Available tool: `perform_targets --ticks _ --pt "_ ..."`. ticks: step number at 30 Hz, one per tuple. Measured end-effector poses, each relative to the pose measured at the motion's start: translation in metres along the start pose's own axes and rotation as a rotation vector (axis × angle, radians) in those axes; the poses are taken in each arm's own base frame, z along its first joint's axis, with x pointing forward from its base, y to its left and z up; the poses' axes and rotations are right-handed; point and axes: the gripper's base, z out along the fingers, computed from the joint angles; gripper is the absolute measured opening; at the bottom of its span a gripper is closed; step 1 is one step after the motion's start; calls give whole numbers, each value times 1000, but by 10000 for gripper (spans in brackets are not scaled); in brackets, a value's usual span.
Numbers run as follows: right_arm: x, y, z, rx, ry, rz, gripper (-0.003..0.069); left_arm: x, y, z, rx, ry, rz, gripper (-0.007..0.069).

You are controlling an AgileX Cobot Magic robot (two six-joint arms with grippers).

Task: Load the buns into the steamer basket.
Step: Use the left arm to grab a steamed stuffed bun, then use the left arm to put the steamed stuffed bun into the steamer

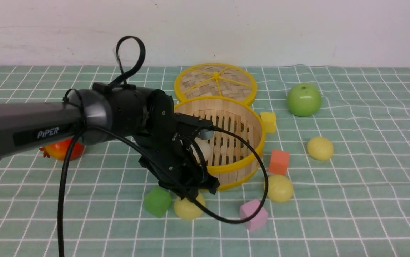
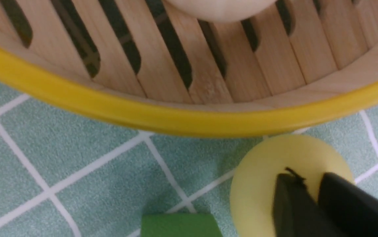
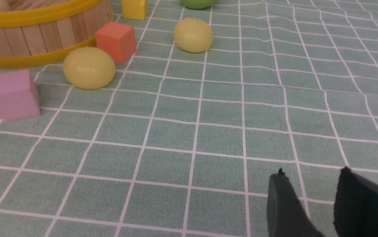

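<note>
Left wrist view: left gripper nearly closed, closing on a pale yellow bun beside the steamer basket; picking seems in hand, so the jaws must finish closing, then lift it; right gripper stands open

Left arm: extended inward, fingers angled down, nearly together | Right fingers: parted

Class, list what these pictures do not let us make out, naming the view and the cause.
- Front view: part of the steamer basket's inside, behind the left arm.
- Front view: much of the red fruit, behind that arm.
- Left wrist view: the green cube's lower part, cut by the edge.
- Right wrist view: the green apple's top, cut by the edge.
</note>
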Motion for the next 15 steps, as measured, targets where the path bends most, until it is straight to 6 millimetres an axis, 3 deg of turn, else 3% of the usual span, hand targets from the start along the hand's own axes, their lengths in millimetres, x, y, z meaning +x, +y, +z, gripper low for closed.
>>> perform_targets --ticks 2,7,11,15 --pt "0 0 0 0 0 0 240 0 0 0 0 4 0 -13" --pt "0 0 0 0 0 0 240 4 -3 -10 14 35 -5 -13" --pt "0 0 0 0 0 0 240 2 -12 -57 55 -35 -9 -13" --pt "0 0 0 0 0 0 240 -14 -21 -101 81 -202 67 -13"
